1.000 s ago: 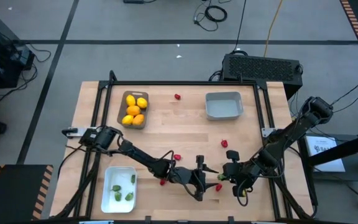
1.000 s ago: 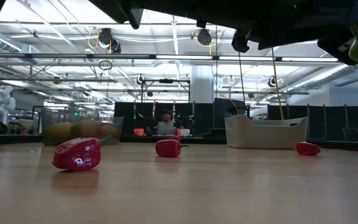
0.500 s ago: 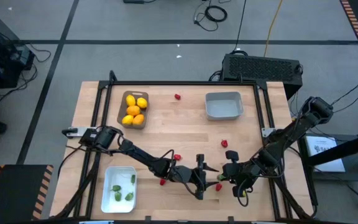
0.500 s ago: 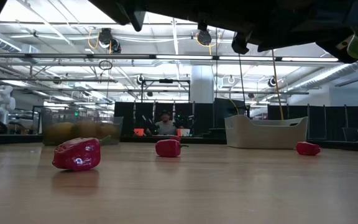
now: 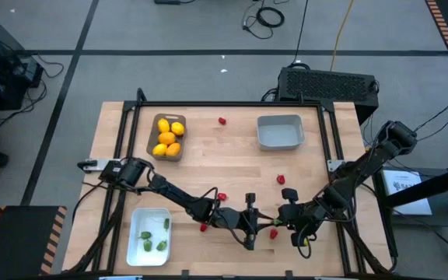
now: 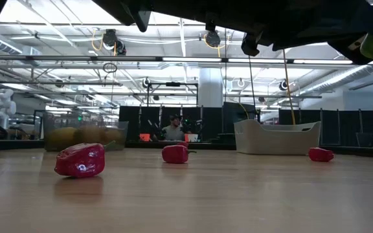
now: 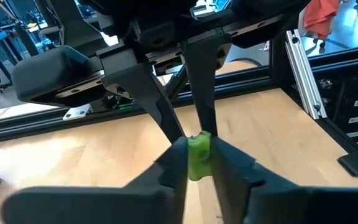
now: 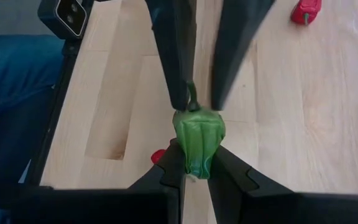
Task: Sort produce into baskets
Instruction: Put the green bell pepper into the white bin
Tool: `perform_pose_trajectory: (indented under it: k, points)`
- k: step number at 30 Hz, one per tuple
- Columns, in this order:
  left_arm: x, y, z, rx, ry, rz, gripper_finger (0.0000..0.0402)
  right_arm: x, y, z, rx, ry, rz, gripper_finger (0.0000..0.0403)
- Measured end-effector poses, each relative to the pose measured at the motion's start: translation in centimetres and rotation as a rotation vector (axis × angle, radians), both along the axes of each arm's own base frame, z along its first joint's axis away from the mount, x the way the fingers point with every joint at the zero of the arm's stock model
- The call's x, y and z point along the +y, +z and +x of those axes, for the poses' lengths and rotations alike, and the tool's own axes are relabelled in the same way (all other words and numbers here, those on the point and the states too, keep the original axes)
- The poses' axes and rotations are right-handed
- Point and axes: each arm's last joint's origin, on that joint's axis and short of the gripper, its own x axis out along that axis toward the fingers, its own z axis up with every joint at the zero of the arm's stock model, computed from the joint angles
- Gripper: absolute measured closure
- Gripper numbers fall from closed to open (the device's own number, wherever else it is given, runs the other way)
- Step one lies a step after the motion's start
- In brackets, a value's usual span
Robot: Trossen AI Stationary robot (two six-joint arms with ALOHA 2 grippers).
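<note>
no legible writing or labels

Two dark jointed arms, each ending in slim black tapered fingers (image 7: 201, 93).

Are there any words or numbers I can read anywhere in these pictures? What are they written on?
None can be read.
White sheet beside the table's right edge, high view: dark print on it, too small to read.
Black box behind the table: no label that shows.
Baskets, produce and both arms: no words or numbers to see.
</note>
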Motion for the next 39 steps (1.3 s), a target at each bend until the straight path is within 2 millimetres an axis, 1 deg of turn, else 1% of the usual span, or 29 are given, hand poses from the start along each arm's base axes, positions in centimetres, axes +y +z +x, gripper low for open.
perform_pose_trajectory:
  k: [4,6,17,20,24,28,29,31,34,37,39]
  points:
    - [0.0,0.0,0.0,0.001,-0.001,0.0,0.0378,0.0,0.0,0.0,0.001,-0.001,-0.004,0.036]
    - [0.0,0.0,0.0,0.001,-0.001,0.0,0.0393,0.0,0.0,0.0,-0.004,-0.006,-0.01,0.036]
    - [0.1,0.0,0.0,0.007,0.012,0.005,0.0399,-0.3,0.0,0.0,-0.045,-0.043,-0.075,0.0357]
    - [0.1,0.0,0.0,0.006,0.013,0.005,0.0399,-0.3,0.0,0.1,-0.049,-0.047,-0.078,0.0337]
    - [0.2,0.0,0.0,0.009,0.036,0.012,0.04,-0.2,0.0,0.0,-0.059,-0.069,-0.079,0.0291]
    - [0.1,-0.4,-0.4,0.096,0.033,0.048,0.04,-0.2,0.1,0.0,-0.072,-0.09,-0.076,0.0242]
    - [0.0,-0.3,-0.6,0.123,0.029,0.06,0.0401,-0.3,0.1,0.0,-0.062,-0.087,-0.08,0.0231]
    - [-0.2,0.9,-1.4,0.175,0.022,0.072,0.0401,-0.2,0.0,-0.1,-0.044,-0.072,-0.068,0.0212]
    - [-0.3,3.2,-2.9,0.268,0.026,0.022,0.0401,-0.1,0.0,-0.1,-0.028,-0.057,-0.052,0.0193]
    - [-0.3,5.6,-5.4,0.428,0.007,-0.058,0.0401,-0.1,0.0,-0.2,-0.018,-0.062,-0.039,0.0182]
    - [-0.2,7.4,-7.7,0.553,0.002,-0.145,0.0401,-0.2,-0.1,-0.2,-0.009,-0.073,-0.034,0.018]
